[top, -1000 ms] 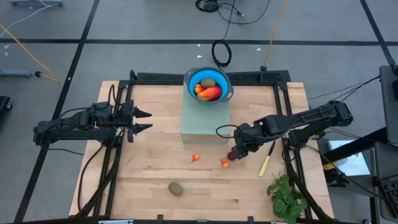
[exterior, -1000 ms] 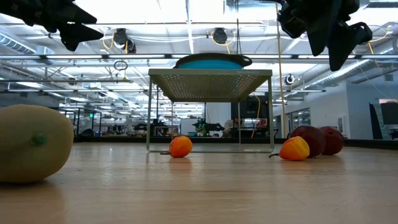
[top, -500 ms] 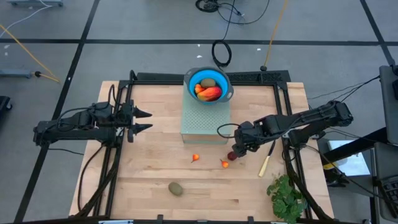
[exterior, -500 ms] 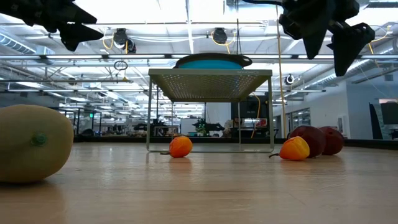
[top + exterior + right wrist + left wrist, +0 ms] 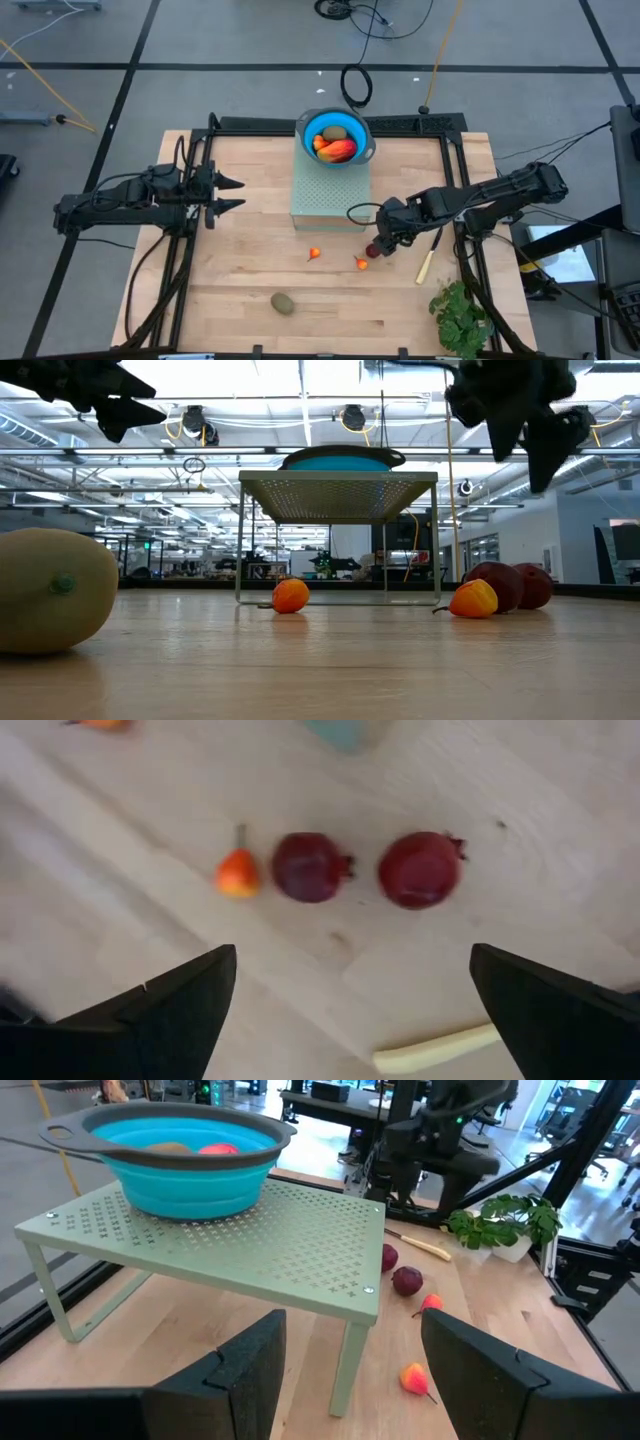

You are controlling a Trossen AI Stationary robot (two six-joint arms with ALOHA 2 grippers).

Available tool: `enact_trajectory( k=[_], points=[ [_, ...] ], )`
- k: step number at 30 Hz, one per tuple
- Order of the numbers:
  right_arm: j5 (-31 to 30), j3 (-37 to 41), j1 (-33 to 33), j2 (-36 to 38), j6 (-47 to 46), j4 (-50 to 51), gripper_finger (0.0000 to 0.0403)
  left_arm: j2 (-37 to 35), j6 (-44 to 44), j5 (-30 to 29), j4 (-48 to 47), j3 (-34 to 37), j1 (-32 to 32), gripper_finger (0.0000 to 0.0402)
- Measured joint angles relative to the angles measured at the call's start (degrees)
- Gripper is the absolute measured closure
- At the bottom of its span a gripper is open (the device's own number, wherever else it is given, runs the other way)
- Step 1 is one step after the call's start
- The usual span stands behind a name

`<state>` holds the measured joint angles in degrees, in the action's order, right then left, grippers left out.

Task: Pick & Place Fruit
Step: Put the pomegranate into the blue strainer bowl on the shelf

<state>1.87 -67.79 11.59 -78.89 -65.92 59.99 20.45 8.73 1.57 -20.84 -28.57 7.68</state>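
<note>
While the right hand point(image 5: 350, 995) hovers spread, two dark red fruits point(image 5: 365, 868) lie below.

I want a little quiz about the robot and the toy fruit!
1. True or false: the right gripper hangs open over two dark red fruits.
2. What holds the blue bowl up off the table? A) a green rack B) a box C) the left gripper
3. Fill in: the brownish-green oval lies alone near the table's ____ edge.

Key: 1 true; 2 A, the rack; 3 front. The left gripper waits open, empty, left of the rack.
</note>
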Motion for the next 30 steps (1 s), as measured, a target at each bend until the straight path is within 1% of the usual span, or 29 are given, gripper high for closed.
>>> enact_trajectory(
  k=[3,8,14,18,22,30],
  points=[
    [-0.3,2.4,-0.2,0.0,-3.4,-0.7,0.0009,0.0,0.0,0.0,0.0,0.0,0.0,0.0167],
    [-0.3,6.6,-1.2,0.0,-6.8,-5.3,0.0009,0.0,0.0,0.0,0.0,0.0,0.0,0.0167],
    [-0.2,11.4,-2.6,0.0,-5.5,-12.2,0.0009,0.0,0.0,-0.1,0.0,0.0,0.0,0.0167],
    [-0.2,13.0,-3.0,0.0,-3.6,-12.4,0.0009,0.0,0.0,-0.1,0.0,0.0,0.0,0.0167],
    [-0.3,14.1,-3.7,0.0,-5.7,-12.2,0.0009,0.0,0.0,-0.1,0.0,0.0,0.0,0.0167],
    [-0.3,15.1,-6.1,0.0,-5.8,-12.5,0.0009,0.0,0.0,-0.1,-0.1,0.0,0.0,0.0167]
  ],
)
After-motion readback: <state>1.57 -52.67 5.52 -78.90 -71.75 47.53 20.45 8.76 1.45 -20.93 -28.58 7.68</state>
